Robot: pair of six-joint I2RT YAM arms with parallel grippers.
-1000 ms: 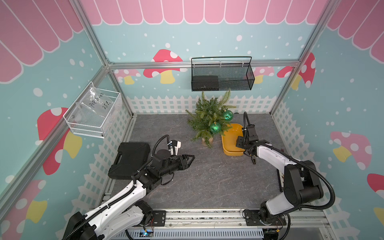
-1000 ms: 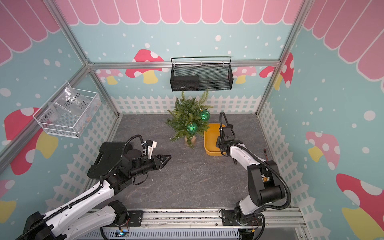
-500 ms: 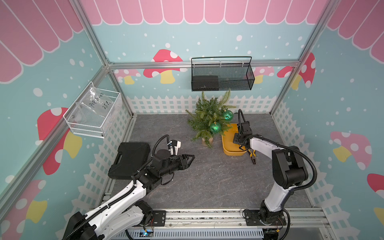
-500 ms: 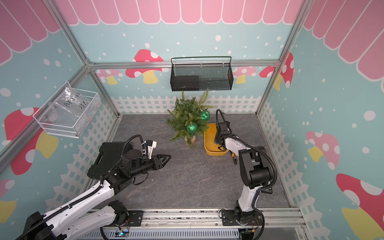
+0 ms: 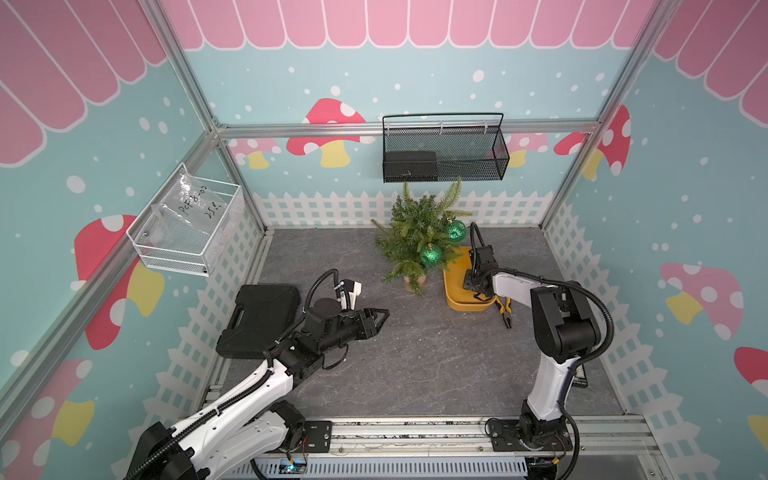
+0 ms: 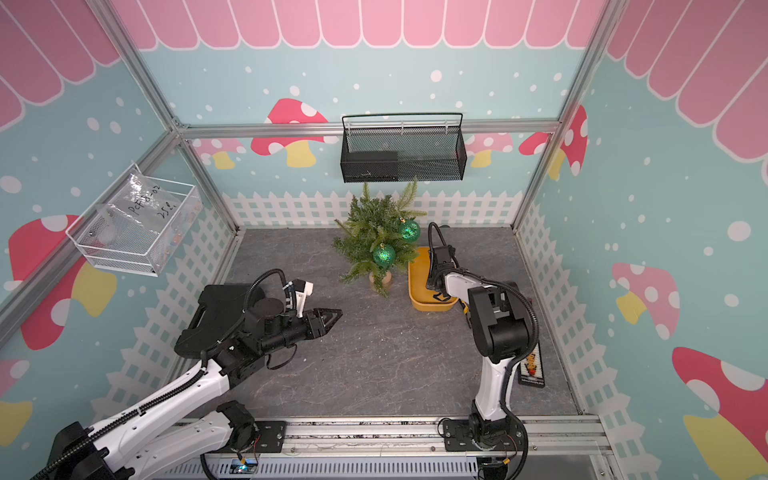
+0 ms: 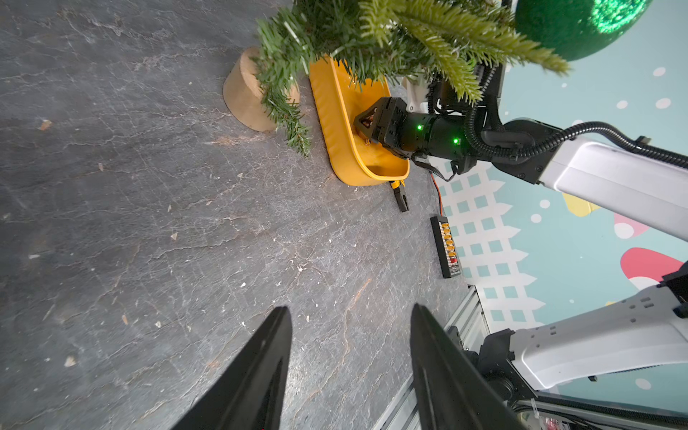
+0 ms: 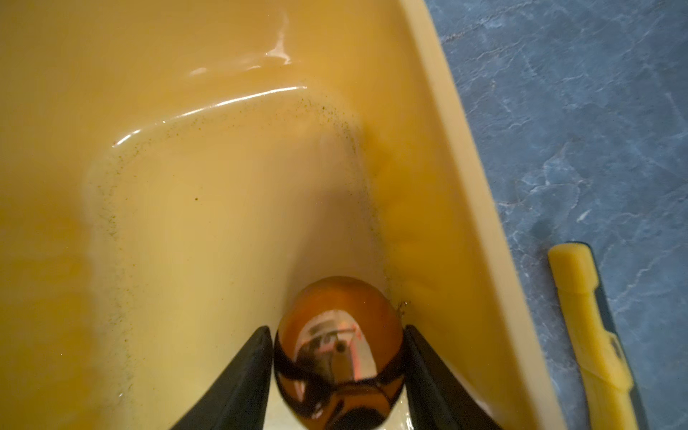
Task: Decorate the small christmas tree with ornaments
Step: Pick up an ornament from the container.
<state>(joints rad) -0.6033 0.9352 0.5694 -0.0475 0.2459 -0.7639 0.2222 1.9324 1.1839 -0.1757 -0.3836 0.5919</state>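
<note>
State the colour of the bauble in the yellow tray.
The bauble is shiny copper-brown, seen best in the right wrist view.

From where I stand, the small christmas tree (image 5: 417,232) is deep green above a tan wooden base (image 5: 414,282). Two glittery green ornaments (image 5: 431,254) sparkle at its four o'clock side. A shiny copper-brown ornament (image 8: 338,350) shows mirror reflections inside the mustard-yellow tray (image 5: 457,305). The tabletop (image 5: 415,353) is grey, veined like slate. The walls (image 5: 291,83) are teal with white dots, red mushrooms and pink scallops.

Copper bauble (image 8: 338,335) partly hidden by right pincer (image 8: 337,329)
</note>
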